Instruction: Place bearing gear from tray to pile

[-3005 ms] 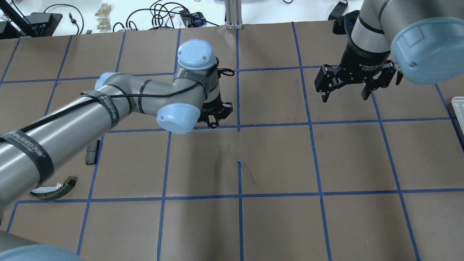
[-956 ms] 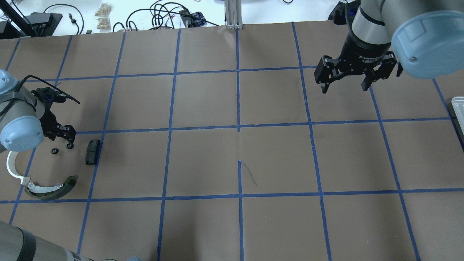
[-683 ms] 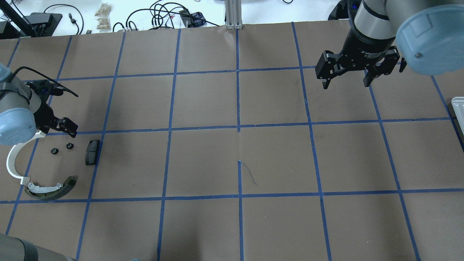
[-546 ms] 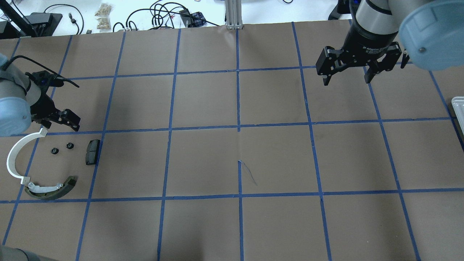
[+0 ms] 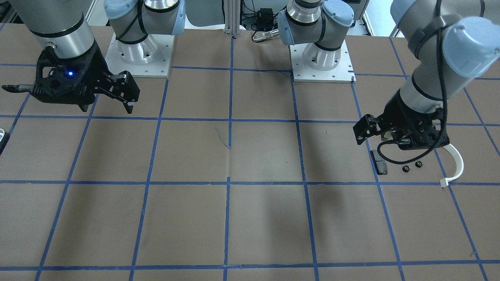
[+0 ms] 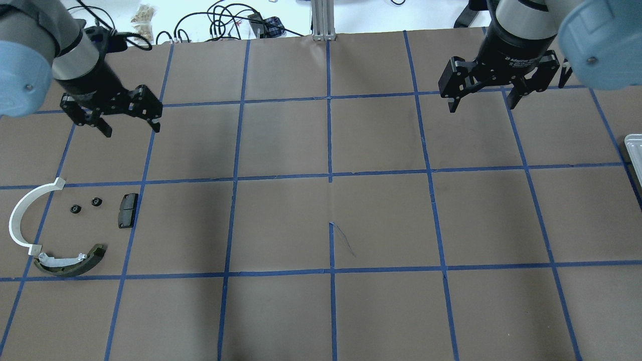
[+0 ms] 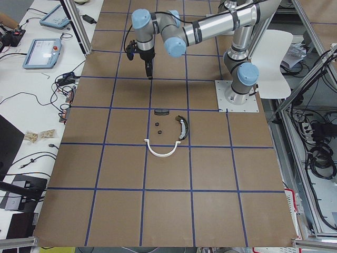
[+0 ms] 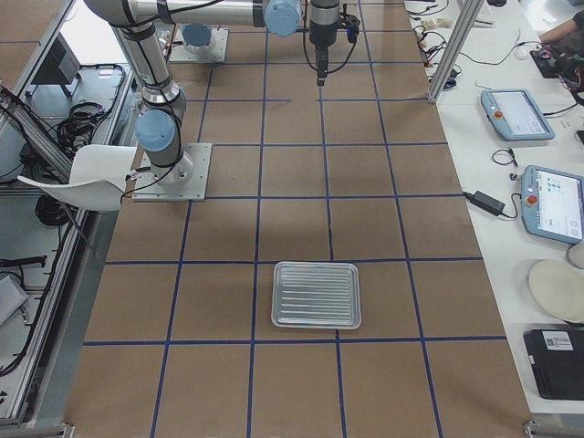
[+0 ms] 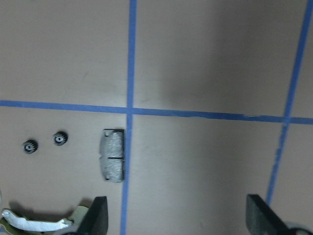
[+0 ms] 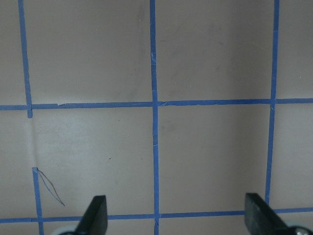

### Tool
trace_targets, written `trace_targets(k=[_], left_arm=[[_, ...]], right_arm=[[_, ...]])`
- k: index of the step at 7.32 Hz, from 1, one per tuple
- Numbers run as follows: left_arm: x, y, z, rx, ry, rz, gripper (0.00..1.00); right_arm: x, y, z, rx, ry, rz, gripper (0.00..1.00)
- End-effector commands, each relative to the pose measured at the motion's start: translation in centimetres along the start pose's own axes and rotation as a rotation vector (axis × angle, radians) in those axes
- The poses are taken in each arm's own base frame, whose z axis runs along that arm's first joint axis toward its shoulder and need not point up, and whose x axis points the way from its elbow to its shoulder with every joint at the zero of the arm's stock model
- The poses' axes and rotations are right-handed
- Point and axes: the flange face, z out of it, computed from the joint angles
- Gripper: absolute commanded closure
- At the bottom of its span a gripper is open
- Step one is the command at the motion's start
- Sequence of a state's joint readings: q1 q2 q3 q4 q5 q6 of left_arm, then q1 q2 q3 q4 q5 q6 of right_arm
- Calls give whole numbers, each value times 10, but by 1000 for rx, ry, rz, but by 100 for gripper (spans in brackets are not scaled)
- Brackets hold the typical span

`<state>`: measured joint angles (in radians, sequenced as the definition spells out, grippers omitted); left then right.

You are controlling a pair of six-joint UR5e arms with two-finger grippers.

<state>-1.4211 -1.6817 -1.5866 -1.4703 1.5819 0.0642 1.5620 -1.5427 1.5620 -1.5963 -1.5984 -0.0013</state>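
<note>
Two small black bearing gears (image 6: 96,201) (image 6: 74,208) lie side by side on the brown paper in the pile, between the white half-ring strip (image 6: 19,220) and the black rectangular pad (image 6: 128,210). The olive-green curved shoe (image 6: 72,264) lies just nearer. The left wrist view shows the gears (image 9: 59,139), the pad (image 9: 113,161) and the shoe's tip. My left gripper (image 6: 133,131) is open and empty, high above the pile. My right gripper (image 6: 481,107) is open and empty at the far right. The ribbed metal tray (image 8: 317,295) lies at the table's right end.
The table is brown paper with a grid of blue tape lines (image 6: 330,175). Cables and small items (image 6: 225,22) lie beyond the far edge. The tray's corner (image 6: 634,150) shows at the right edge of the overhead view.
My left gripper went from the table's middle to the pile, let go of a gear beside the other one, then opened and pulled back. My right gripper drifted slightly farther away.
</note>
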Motion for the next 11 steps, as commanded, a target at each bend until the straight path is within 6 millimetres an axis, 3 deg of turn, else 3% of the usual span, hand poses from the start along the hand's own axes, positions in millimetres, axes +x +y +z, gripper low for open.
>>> trace_targets(k=[1, 3, 6, 11], left_arm=[[82, 34, -52, 65, 17, 54, 0], [96, 61, -63, 86, 19, 82, 0], [89, 94, -52, 94, 3, 54, 0], [87, 86, -55, 22, -4, 50, 0]], right_arm=[[-3, 9, 5, -64, -5, -3, 0], [-7, 8, 4, -62, -47, 18, 0], [-6, 14, 0, -59, -35, 18, 0], [-6, 14, -3, -53, -36, 17, 0]])
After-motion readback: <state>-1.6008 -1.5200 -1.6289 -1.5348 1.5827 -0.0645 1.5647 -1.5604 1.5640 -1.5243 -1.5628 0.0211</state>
